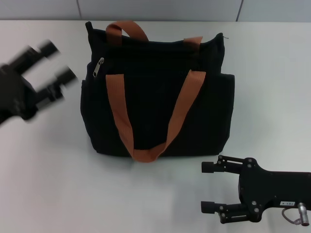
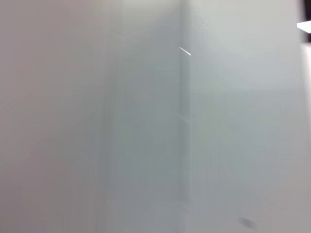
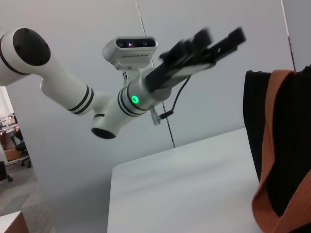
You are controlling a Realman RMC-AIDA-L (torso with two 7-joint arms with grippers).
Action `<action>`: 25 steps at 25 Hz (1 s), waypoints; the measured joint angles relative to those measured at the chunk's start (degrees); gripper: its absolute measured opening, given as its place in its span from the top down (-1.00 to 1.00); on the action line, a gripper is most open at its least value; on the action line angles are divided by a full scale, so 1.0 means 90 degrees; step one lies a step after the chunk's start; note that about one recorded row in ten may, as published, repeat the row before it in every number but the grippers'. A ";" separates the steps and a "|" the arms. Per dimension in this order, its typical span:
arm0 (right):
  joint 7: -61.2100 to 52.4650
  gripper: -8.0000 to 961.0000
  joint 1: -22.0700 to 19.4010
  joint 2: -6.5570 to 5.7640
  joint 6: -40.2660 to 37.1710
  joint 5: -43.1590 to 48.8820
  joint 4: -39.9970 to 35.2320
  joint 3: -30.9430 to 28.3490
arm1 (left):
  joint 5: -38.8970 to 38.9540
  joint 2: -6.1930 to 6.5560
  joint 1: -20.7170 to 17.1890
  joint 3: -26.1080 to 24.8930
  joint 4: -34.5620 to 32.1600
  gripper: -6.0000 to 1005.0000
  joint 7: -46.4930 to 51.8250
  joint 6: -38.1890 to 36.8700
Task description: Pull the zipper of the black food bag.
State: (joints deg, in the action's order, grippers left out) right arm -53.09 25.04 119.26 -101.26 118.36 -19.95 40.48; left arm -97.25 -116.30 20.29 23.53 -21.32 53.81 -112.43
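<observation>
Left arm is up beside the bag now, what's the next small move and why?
Probably swing the left gripper across toward the zipper at the bag's upper left corner. Its fingers are open and empty, off to the bag's left and clear of it, and the silver tab hangs exposed on that side. The right gripper sits idle on the table in front.

White arm segments [image 3: 73, 92] ringed with black bands – green light, grey wrist camera [image 3: 130, 51], black left hand [image 3: 214, 43]

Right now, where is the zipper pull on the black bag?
In the head view, the zipper hangs at the black food bag's upper corner on the robot's left, just below the orange-brown handle, with the open left pincer nearby, apart.
</observation>
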 joint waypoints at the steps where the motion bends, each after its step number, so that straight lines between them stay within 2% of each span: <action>1: 0.0000 -0.72 0.0000 0.0000 0.0001 -0.0002 0.0000 -0.0002 | 0.0185 -0.0010 -0.0001 -0.0229 0.0082 -0.53 0.0035 0.0129; 2: 0.0000 -0.72 0.0000 0.0000 0.0001 -0.0005 0.0000 -0.0004 | 0.0185 -0.0010 -0.0001 -0.0229 0.0082 -0.53 0.0035 0.0129; 3: -0.0002 -0.72 0.0000 0.0000 0.0002 -0.0006 0.0000 -0.0005 | 0.0280 0.0011 0.0072 -0.0453 0.0068 -0.53 0.0033 0.0564; 6: -0.0027 -0.72 0.0000 0.0000 0.0002 -0.0007 -0.0003 -0.0006 | 0.0190 0.0114 0.0188 -0.0377 -0.0027 -0.53 0.0048 0.0986; 7: -0.0035 -0.72 0.0000 -0.0004 0.0002 -0.0008 -0.0009 -0.0009 | 0.0073 0.0187 0.0240 -0.0325 -0.0059 -0.52 0.0060 0.1208; 8: -0.0044 -0.72 0.0000 -0.0006 0.0002 -0.0008 -0.0016 -0.0019 | -0.0130 0.0332 0.0310 -0.0261 -0.0091 -0.52 0.0085 0.1443; 9: -0.0044 -0.72 0.0000 -0.0006 0.0002 -0.0008 -0.0016 -0.0019 | -0.0130 0.0332 0.0310 -0.0261 -0.0091 -0.52 0.0085 0.1443; 11: -0.0050 -0.72 0.0000 -0.0011 0.0002 -0.0008 -0.0017 -0.0040 | -0.0558 0.0561 0.0364 -0.0163 -0.0177 -0.52 0.0204 0.1502; 15: -0.0057 -0.72 -0.0003 -0.0016 0.0002 -0.0008 -0.0011 -0.0116 | -0.1096 0.0605 0.0296 -0.0093 -0.0591 -0.52 0.0308 0.1501; 17: -0.0062 -0.72 -0.0006 -0.0017 0.0002 -0.0008 -0.0009 -0.0158 | -0.1096 0.0605 0.0296 -0.0093 -0.0591 -0.52 0.0308 0.1501; 18: -0.0065 -0.72 -0.0007 -0.0018 0.0002 -0.0008 -0.0007 -0.0174 | -0.1415 0.0605 0.0296 -0.0086 -0.0672 -0.52 0.0325 0.1531; 25: -0.0136 -0.72 -0.0010 -0.0019 0.0001 -0.0008 0.0001 -0.0181 | -0.1491 0.0579 0.0321 -0.0105 -0.0683 -0.52 0.0265 0.1618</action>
State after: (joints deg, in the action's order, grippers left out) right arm -54.32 24.96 119.09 -101.25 118.29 -19.94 38.85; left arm -110.67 -111.09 23.18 22.58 -27.47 56.20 -97.86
